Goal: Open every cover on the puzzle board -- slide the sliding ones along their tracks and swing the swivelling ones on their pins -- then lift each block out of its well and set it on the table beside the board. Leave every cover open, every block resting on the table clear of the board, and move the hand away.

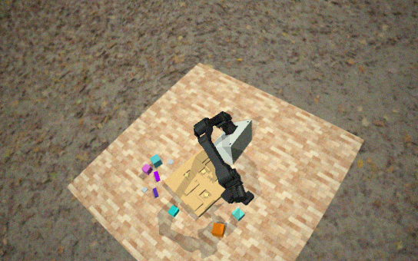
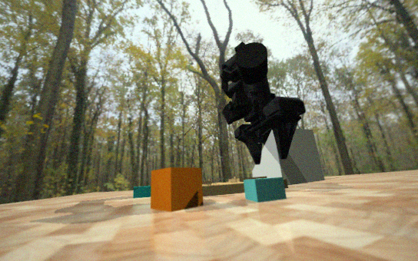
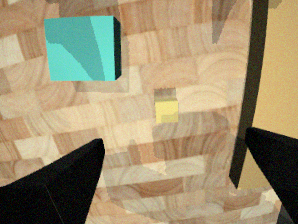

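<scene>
The tan puzzle board [image 1: 180,183] [image 2: 223,189] [image 3: 282,50] lies in the middle of the wooden table. My gripper [image 1: 246,199] [image 2: 270,154] [image 3: 174,140] is open, with nothing between its fingers, just off the board's right edge and low over the table. A small yellow block [image 3: 166,111] lies on the table between and just ahead of the fingertips, clear of the board. A teal block [image 1: 237,213] [image 2: 264,189] [image 3: 83,48] rests on the table close by. An orange block [image 1: 218,229] [image 2: 176,188] and another teal block [image 1: 173,210] [image 2: 142,191] sit off the board's near edge.
Left of the board lie a teal block [image 1: 155,160], a magenta block [image 1: 146,169], two purple pieces [image 1: 157,176] [image 1: 155,192] and two small grey pieces [image 1: 170,162] [image 1: 144,189]. The arm's grey base [image 1: 236,140] [image 2: 303,157] stands behind the board.
</scene>
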Tool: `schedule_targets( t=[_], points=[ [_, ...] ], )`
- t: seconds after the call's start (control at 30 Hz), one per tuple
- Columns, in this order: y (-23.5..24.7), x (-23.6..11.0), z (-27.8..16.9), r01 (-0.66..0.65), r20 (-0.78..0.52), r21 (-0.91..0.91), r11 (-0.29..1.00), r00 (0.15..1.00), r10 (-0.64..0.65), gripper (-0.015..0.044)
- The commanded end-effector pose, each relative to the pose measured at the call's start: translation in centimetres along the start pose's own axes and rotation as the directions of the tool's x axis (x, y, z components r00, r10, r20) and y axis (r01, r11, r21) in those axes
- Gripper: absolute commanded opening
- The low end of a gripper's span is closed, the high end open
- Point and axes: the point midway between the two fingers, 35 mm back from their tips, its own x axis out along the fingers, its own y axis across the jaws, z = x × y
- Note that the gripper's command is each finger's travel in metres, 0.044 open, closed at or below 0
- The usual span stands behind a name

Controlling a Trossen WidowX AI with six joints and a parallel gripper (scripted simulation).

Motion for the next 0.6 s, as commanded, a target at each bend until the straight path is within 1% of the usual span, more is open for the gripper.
schedule_targets(
  t=[0.0,0.13,0.23,0.57],
  points=[
    [0.1,-1.7,0.0,-0.008,0.003,0.006,1.0,1.0,0.008,0.044],
    [0.0,-2.2,0.0,-0.008,0.003,0.006,1.0,1.0,0.008,0.044],
    [-0.8,-2.4,0.3,-0.009,0.003,0.01,1.0,1.0,0.009,0.0361],
    [-6.4,-3.1,1.9,-0.016,0.003,0.042,0.999,1.0,0.016,0.0099]
  ],
)
